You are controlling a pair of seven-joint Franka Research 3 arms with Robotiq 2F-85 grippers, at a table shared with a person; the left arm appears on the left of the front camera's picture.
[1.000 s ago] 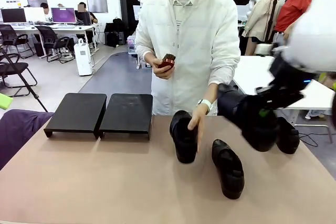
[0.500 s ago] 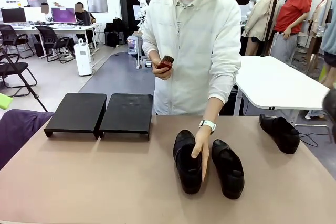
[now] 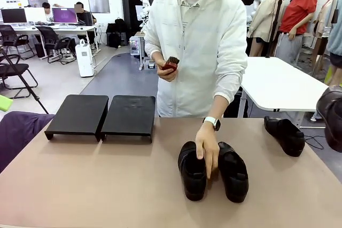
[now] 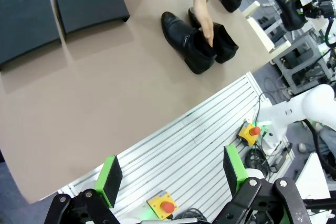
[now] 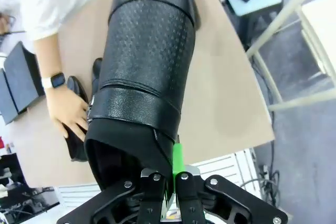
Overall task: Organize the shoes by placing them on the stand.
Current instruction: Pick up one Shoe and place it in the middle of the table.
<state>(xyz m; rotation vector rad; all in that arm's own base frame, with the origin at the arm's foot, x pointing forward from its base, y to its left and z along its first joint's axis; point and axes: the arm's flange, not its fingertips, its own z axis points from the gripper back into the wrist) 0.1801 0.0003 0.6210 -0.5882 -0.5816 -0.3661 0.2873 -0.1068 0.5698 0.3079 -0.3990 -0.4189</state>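
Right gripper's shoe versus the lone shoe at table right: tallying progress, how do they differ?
The gripped shoe is airborne, clamped at its opening in the shut jaws of the right gripper; the lone shoe lies on the table, untouched. The gripped shoe hangs over the table's right side; the lone shoe sits on it. Both are black loafers, off the stand.

You have a tan table (image 3: 80, 185) in front of you. At its far left, the left platform (image 3: 79, 113) and right platform (image 3: 130, 115) stand side by side, black and flat, with only a thin gap between them. Right of the middle, one shoe (image 3: 192, 177) lies just beside a second shoe (image 3: 233, 172), both on their soles, running far to near. A third shoe (image 3: 286, 134) sits by the far right edge, turned at an angle, well apart from that pair.
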